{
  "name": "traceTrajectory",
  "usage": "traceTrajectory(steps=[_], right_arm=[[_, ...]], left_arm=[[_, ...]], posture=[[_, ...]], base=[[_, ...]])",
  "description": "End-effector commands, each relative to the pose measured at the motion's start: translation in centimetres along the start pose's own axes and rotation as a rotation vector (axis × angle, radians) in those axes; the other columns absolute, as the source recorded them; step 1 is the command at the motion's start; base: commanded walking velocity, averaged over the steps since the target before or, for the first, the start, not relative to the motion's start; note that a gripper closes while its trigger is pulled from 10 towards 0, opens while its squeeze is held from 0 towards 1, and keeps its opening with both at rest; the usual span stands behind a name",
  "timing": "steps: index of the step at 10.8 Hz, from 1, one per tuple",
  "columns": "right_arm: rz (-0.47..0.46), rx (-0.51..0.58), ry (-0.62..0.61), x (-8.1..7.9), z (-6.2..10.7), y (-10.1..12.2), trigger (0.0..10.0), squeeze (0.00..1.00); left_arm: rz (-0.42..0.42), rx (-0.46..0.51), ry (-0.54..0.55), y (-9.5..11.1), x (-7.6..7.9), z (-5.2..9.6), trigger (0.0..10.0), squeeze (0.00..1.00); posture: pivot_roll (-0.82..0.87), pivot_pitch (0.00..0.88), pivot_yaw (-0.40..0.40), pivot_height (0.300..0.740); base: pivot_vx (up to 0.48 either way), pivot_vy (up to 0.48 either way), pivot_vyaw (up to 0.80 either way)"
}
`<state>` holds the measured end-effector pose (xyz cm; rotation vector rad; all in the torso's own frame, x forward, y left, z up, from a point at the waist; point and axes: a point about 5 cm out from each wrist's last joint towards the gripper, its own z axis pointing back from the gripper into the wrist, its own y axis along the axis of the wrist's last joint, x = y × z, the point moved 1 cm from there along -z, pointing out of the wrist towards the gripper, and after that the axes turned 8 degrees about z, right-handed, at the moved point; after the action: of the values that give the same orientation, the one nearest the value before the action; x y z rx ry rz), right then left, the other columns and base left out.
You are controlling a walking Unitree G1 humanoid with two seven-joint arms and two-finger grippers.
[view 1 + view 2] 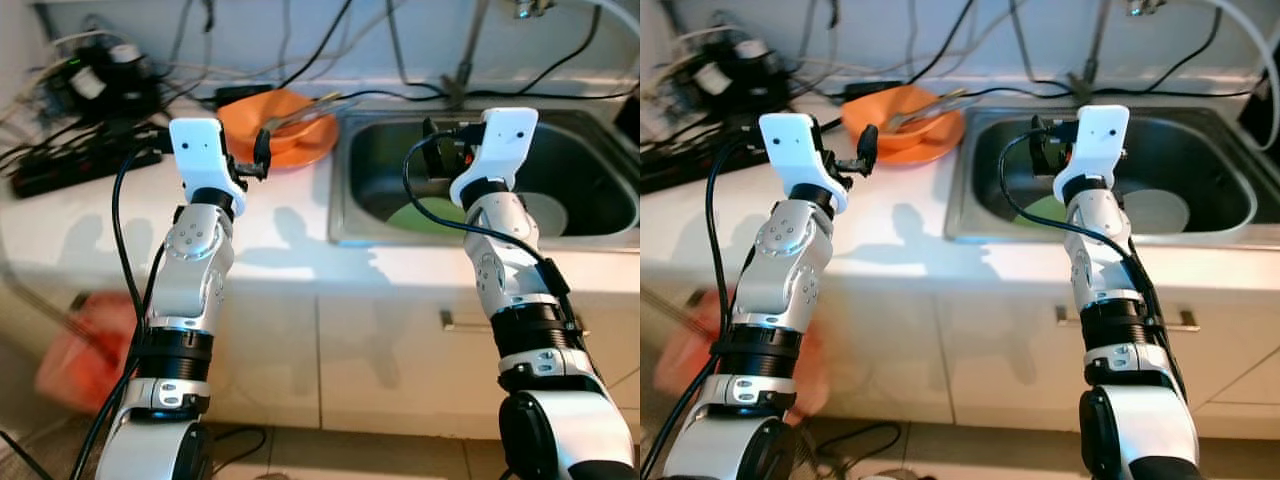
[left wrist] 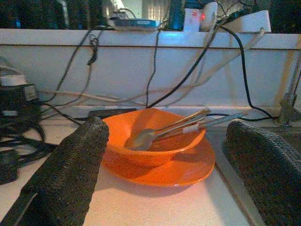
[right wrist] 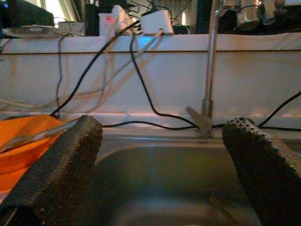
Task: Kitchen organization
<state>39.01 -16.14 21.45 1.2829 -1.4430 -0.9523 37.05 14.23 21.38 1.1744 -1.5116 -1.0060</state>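
Note:
An orange bowl (image 2: 155, 146) holding a few metal utensils (image 2: 188, 125) sits on an orange plate (image 1: 305, 148) on the white counter, just left of the steel sink (image 1: 340, 210). A green plate (image 1: 425, 215) and a white plate (image 1: 552, 212) lie inside the sink. My left gripper (image 1: 252, 160) hovers open over the counter, a short way in front of the bowl, with nothing between its fingers (image 2: 70, 174). Open as well, my right gripper (image 1: 440, 150) hangs above the sink's left half and faces the faucet (image 3: 209, 70).
A black power strip (image 1: 70, 165) and tangled cables crowd the counter's back left, and more cables run along the back wall. White cabinet fronts with a handle (image 1: 465, 322) stand below the counter. A blurred red object (image 1: 85, 350) lies on the floor at the left.

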Motion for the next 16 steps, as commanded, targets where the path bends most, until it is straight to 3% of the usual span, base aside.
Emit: traceTrajectory(steps=[1,6,12,16], right_arm=[[0.000,0.017,0.005,-0.1,-0.2,0.4,10.0,0.00],[0.008,0.004,0.009,-0.4,-0.2,0.2,10.0,0.00],[0.008,-0.028,0.016,-0.5,-0.2,-0.1,10.0,0.00],[-0.013,-0.031,0.077,-0.8,-0.1,0.2,10.0,0.00]], left_arm=[[-0.002,-0.002,-0.004,0.2,-0.2,0.0,10.0,0.00],[0.013,0.007,-0.001,0.3,-0.1,0.1,10.0,0.00],[-0.002,0.010,0.012,0.3,0.0,0.3,10.0,0.00],[-0.015,-0.014,-0.071,-0.3,1.4,0.6,10.0,0.00]], posture=[[0.15,0.000,0.063,0.740],[0.15,0.000,0.062,0.740],[0.16,0.000,0.061,0.740],[0.15,0.000,0.057,0.740]], base=[[0.382,0.000,0.00],[0.375,0.000,0.00],[0.000,0.000,0.00],[0.000,0.000,0.00]])
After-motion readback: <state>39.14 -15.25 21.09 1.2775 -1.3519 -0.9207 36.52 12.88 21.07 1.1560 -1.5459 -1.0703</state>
